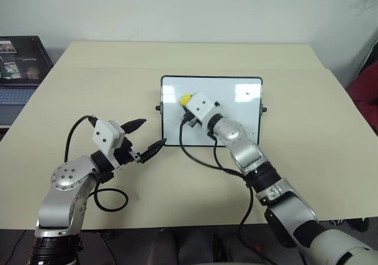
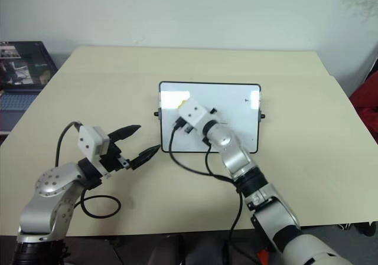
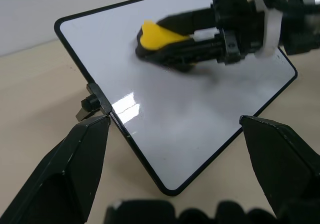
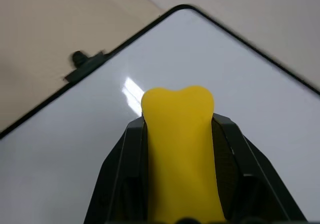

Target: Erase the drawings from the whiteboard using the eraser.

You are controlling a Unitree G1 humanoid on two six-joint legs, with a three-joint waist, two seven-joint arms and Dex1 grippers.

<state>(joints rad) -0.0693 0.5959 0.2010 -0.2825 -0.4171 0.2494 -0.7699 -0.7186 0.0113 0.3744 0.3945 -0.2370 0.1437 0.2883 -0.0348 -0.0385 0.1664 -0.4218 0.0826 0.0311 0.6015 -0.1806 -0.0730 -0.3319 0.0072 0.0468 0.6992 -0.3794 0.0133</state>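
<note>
Right wrist view: we note right pincer pinching eraser over whiteboard; left pincer spread; small mark left.

One whiteboard, one eraser, one laptop, one table.

Whiteboard glossy, smooth; eraser matt yellow; table matt beige

Whiteboard laid flat, black-framed, glossy. Yellow eraser pressed on whiteboard's left part. Small drawing seen near whiteboard's far right corner.
</note>
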